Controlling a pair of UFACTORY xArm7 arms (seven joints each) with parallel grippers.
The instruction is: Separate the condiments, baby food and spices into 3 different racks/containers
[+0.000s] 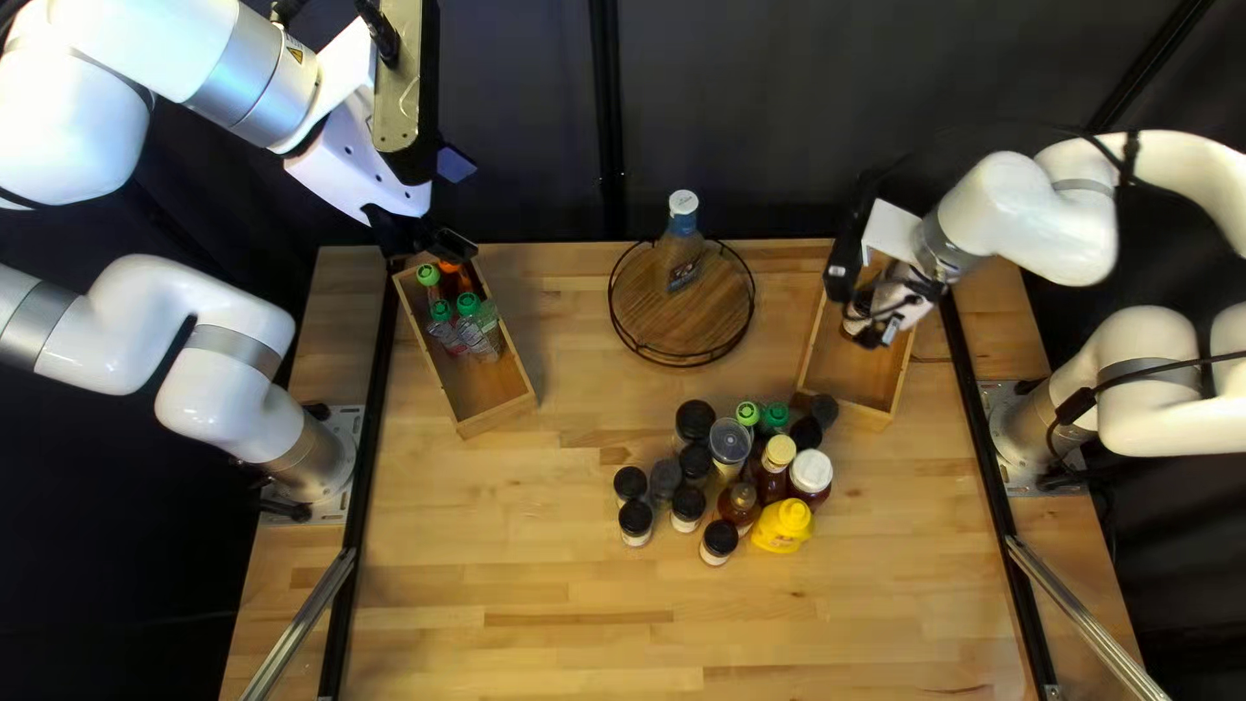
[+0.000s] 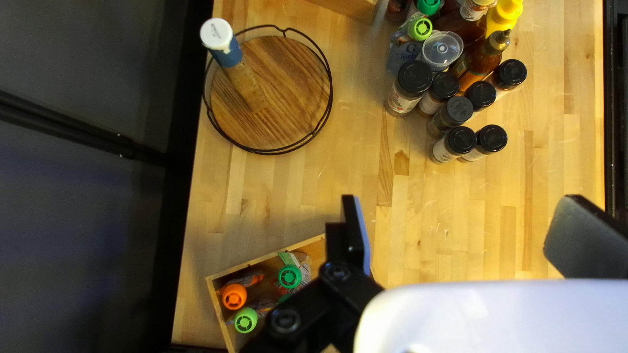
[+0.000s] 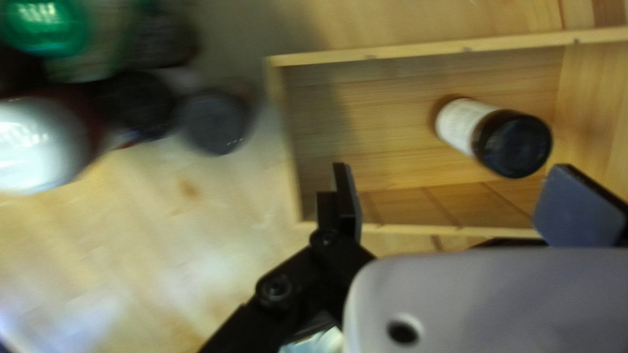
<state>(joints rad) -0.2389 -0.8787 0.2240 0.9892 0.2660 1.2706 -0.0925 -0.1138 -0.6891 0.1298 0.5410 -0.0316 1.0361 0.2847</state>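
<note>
A round wooden tray with a thin wire rim sits at the far side of the bench, and in the top left view a white-capped bottle stands on it, probably there to begin the condiment group. To the left of the tray is a wooden box holding four containers with green or orange caps, bunched at its far end; they look like the baby food, and the bunching leaves room for more. To the right of the tray is a second wooden box with one black-capped jar in it, most likely marking this as the spice place. Nearer than the tray and slightly to its right, the unsorted things crowd together: black-capped jars, a yellow squeeze bottle, a white-capped jar and green-capped containers. The crowd lies between the reach of both arms, which would suit sharing the work. The left claw is raised left of the tray, near the first box, its fingers wide apart with nothing held. The right claw is right of the tray, low over the second box, also wide apart and empty, the jar ahead of it and free of its fingers. That spread seems right for clearing a jar without tipping it.
</note>
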